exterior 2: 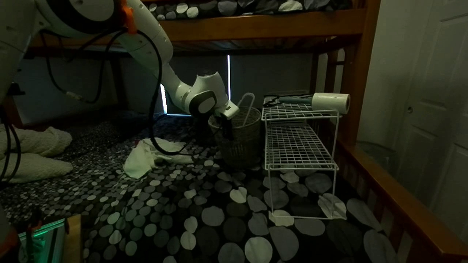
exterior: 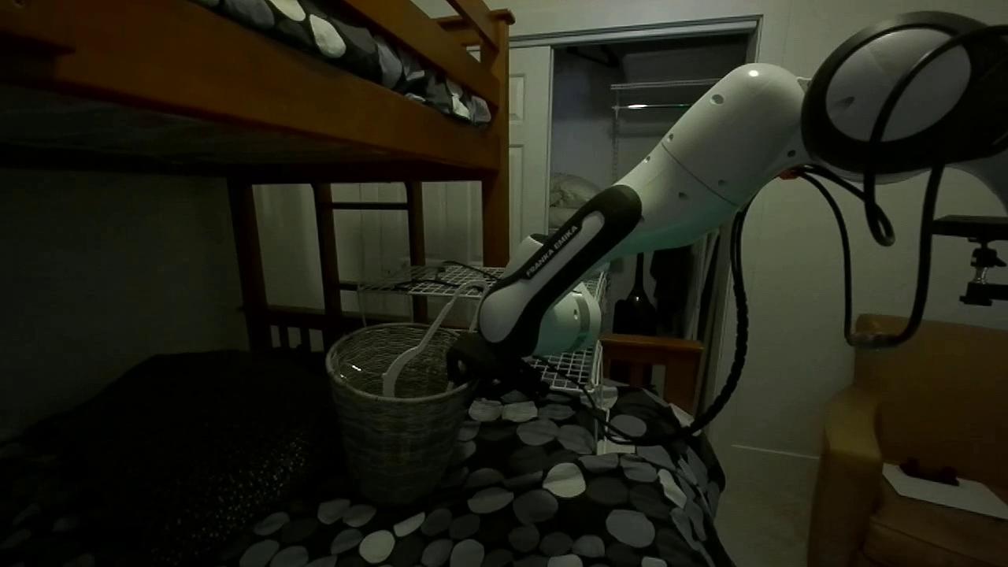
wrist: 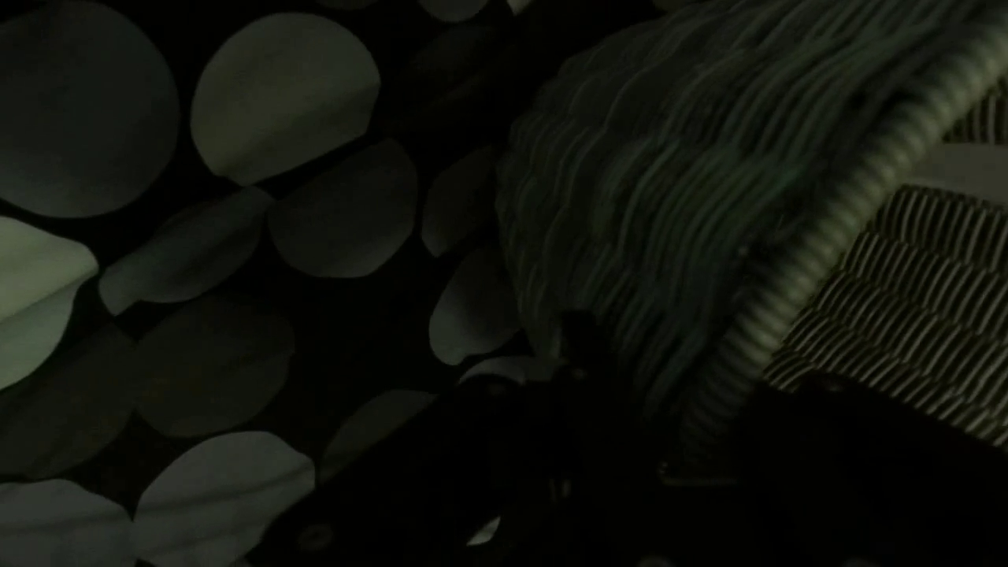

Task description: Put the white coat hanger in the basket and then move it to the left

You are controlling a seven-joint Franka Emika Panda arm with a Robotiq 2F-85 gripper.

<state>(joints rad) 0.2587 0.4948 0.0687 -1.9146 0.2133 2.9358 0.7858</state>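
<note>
The basket (exterior: 398,453) (exterior 2: 239,148) stands upright on the bed; an exterior view also shows it beside the rack. The white coat hanger (exterior: 405,360) leans inside it, one end rising above the rim; this end also shows in an exterior view (exterior 2: 249,110). In the wrist view a pale strip of the hanger (wrist: 965,169) lies inside the basket (wrist: 654,173). My gripper (wrist: 681,374) straddles the rim, one finger outside the wall and one inside. It is too dark to tell whether the fingers press on it. The gripper is at the rim in both exterior views (exterior: 470,362) (exterior 2: 226,128).
A white wire grid rack (exterior 2: 301,146) stands close beside the basket, with a white cylinder (exterior 2: 331,103) on top. A white cloth (exterior 2: 146,157) lies on the dotted bedspread (exterior 2: 197,219). The upper bunk's wooden rail (exterior 2: 263,28) is above. A cable hangs from the arm.
</note>
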